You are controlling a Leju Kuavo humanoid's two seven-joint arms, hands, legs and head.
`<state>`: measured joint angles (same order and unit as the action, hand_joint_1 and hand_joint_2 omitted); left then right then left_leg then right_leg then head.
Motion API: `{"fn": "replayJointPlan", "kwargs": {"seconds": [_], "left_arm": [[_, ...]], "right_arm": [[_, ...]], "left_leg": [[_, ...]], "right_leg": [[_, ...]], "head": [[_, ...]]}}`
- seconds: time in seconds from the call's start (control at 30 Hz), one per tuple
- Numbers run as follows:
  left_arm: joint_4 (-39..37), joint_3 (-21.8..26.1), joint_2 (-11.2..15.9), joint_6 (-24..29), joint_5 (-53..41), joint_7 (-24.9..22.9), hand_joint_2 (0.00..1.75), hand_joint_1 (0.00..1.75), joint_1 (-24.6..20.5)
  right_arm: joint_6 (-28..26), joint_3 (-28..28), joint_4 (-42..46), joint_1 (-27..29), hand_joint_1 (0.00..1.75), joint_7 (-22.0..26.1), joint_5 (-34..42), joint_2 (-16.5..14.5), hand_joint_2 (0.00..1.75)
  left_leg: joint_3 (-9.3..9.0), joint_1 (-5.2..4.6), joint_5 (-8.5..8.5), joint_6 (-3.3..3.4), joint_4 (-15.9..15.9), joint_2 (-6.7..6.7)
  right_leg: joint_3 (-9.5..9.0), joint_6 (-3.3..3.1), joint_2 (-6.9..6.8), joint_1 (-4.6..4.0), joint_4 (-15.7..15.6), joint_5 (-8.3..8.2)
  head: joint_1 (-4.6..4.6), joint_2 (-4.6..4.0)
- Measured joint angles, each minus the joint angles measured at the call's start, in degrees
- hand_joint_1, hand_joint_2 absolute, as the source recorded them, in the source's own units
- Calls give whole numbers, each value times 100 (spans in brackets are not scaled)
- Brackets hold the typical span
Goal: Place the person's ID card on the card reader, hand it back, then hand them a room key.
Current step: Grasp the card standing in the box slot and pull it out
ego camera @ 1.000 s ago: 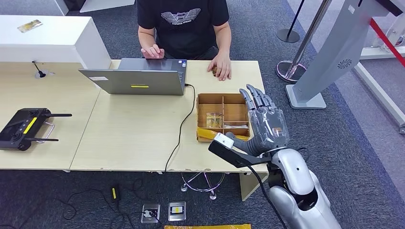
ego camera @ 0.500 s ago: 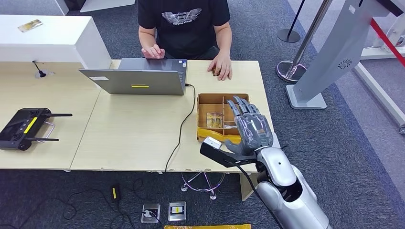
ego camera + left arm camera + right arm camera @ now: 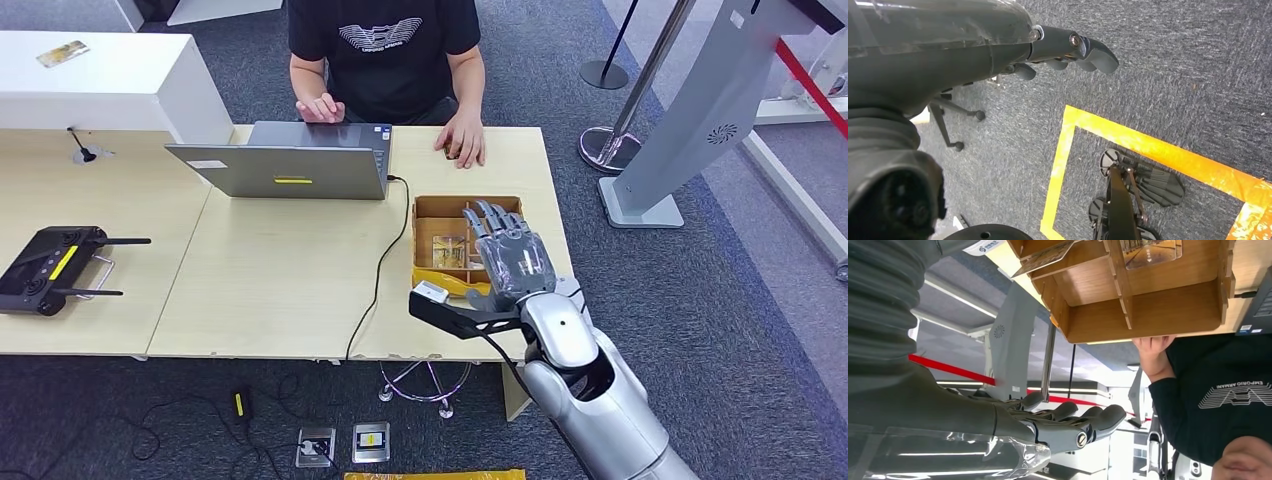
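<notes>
Floor: dark grey carpet; black cables and two small square plates under the tabletop edge.
Left hand: hangs over the carpet above a yellow tape outline; dark fingers extended, nothing between them.
Right arm: silver, rises from the lower right toward the tabletop.
Right hand: raised over the near right part of the wooden tray, back of the hand facing up; fingers stretched forward and a little apart, released, holding nothing. In the right wrist view fingers extended side by side, clear of the tray.
Wooden tray: on the right part of the tabletop, split by dividers into compartments; partly covered by the right hand.
Cards: a clear-sleeved card lies flat in a middle compartment of the tray; another flat card shows at the tray's near side in the right wrist view; cannot tell which is ID card or room key.
Tabletop: light wood.
Black cable: runs from the laptop's right side across the tabletop and over the near edge.
Remote controller: black, with antennas, far left of the tabletop.
Laptop: grey, open, lid back facing the robot.
Person: seated behind the tabletop in a black shirt; one hand at the laptop, other hand resting on the tabletop just beyond the tray.
White counter: at back left, a small card on top.
</notes>
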<state>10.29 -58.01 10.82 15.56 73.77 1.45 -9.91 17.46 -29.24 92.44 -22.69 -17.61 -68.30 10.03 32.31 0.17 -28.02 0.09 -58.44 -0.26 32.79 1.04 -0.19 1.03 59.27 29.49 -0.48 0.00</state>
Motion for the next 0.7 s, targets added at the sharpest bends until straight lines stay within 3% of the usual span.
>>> {"fn": "replayJointPlan", "kwargs": {"seconds": [0.27,0.7], "left_arm": [[0,143,-2,3,315,-20,0,0,0],[0,237,32,0,278,-104,0,0,1]], "right_arm": [[-122,1,-302,-43,0,194,-103,-122,175],[-292,33,-822,-108,0,-38,-21,-146,175]], "left_leg": [[0,0,0,0,0,0],[-1,0,0,0,0,0]], "right_leg": [[0,0,0,0,0,0],[1,0,0,0,0,0]], "head": [[0,0],[0,0]]}}
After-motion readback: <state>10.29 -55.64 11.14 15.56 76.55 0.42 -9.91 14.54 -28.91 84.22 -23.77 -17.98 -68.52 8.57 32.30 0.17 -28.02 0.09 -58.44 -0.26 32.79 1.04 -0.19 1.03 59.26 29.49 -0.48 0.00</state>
